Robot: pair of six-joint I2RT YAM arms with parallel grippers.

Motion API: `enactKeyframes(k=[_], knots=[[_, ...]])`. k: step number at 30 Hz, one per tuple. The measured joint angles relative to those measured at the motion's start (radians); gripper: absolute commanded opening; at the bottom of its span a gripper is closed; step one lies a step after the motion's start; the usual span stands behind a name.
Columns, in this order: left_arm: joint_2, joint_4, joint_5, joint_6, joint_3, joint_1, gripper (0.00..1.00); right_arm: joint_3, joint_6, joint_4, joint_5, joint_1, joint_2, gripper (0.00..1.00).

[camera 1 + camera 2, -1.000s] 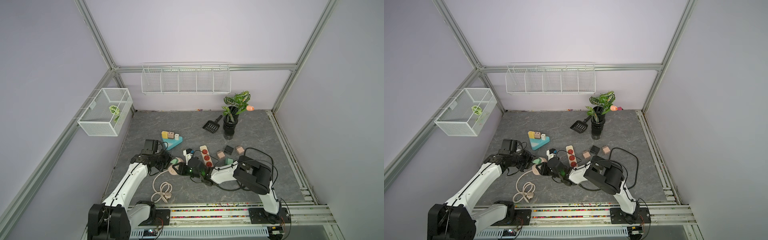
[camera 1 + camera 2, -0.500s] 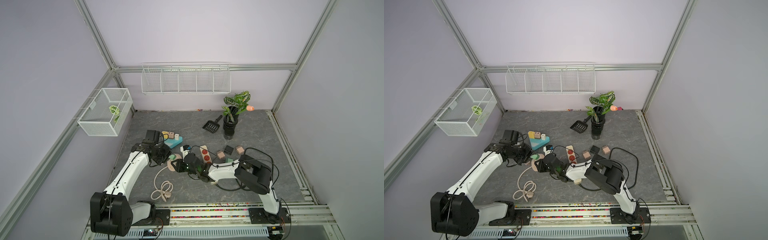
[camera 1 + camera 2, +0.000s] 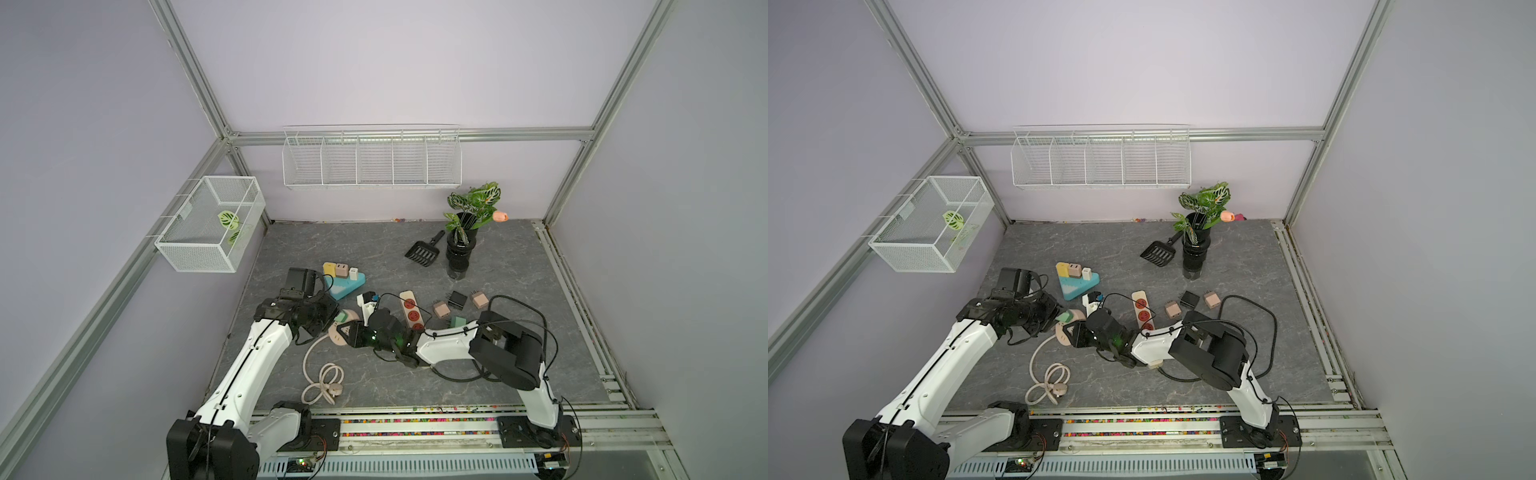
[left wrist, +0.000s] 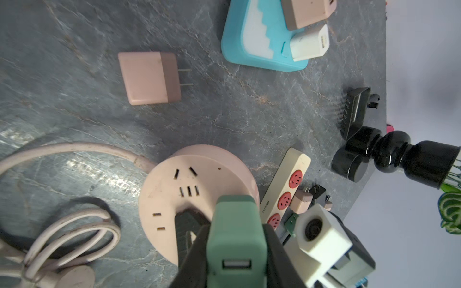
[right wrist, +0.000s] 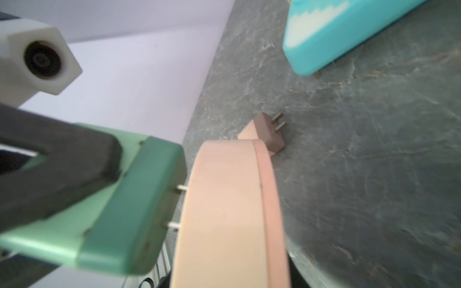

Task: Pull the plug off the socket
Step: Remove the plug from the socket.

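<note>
A green plug (image 4: 237,237) is pinched between the black fingers (image 4: 197,239) of my left gripper (image 4: 237,224), which is shut on it. It stands over the round pink socket (image 4: 179,189). In the right wrist view the plug (image 5: 132,207) is drawn back from the socket (image 5: 224,212). Its two prongs (image 5: 180,188) show bare across a narrow gap, tips at the socket's face. My right gripper (image 5: 229,279) is shut on the socket's rim, its jaws mostly hidden behind it. In both top views the grippers meet at the socket (image 3: 338,332) (image 3: 1064,332).
A loose pink adapter (image 4: 149,78) lies beside the socket. A blue triangular block with adapters (image 3: 344,284), a white strip with red outlets (image 3: 411,309) and several loose adapters (image 3: 457,299) lie around. The socket's cable coils (image 3: 324,380) in front. A black vase (image 3: 459,253) and scoop (image 3: 422,251) stand behind.
The right arm has reached a little further left with the socket. The left wrist has shifted slightly over it. Both grips have held.
</note>
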Motion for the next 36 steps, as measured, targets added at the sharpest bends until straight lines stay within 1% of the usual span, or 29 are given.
enactKeyframes(k=[2,5,9,12,18,23,26,29,33,35,36], knots=[[-0.015,0.008,0.0,-0.005,-0.013,-0.006,0.0,-0.009,0.006,0.008,0.0,0.0,-0.004,0.0],[-0.057,0.066,0.004,-0.036,-0.091,-0.011,0.0,-0.023,0.014,0.002,-0.013,0.0,-0.005,0.0],[-0.063,0.103,0.018,-0.058,-0.141,-0.013,0.0,-0.035,0.03,-0.017,-0.02,0.003,0.0,0.0],[-0.063,0.099,0.013,-0.06,-0.131,-0.013,0.0,-0.034,0.053,-0.011,-0.02,0.003,0.0,0.0],[-0.042,0.029,-0.03,-0.018,-0.033,-0.019,0.0,-0.011,0.071,0.02,-0.007,0.003,-0.003,0.0],[0.013,0.034,0.003,-0.014,-0.024,-0.019,0.0,-0.027,0.095,0.023,0.002,-0.001,-0.003,0.0],[-0.013,0.106,0.023,-0.05,-0.104,-0.019,0.0,-0.026,0.082,-0.019,-0.008,-0.006,-0.003,0.0],[-0.045,0.148,0.017,-0.076,-0.161,-0.007,0.0,0.012,0.004,-0.135,-0.003,-0.004,-0.003,0.0],[-0.006,0.111,0.047,-0.047,-0.108,0.049,0.0,0.023,-0.087,-0.157,0.001,-0.004,-0.008,0.0],[0.031,0.092,-0.021,-0.013,-0.042,0.085,0.0,0.001,-0.073,-0.173,0.015,-0.014,-0.01,0.0],[0.045,0.092,-0.055,0.002,0.001,0.111,0.0,-0.026,-0.043,-0.145,0.007,-0.025,-0.008,0.0]])
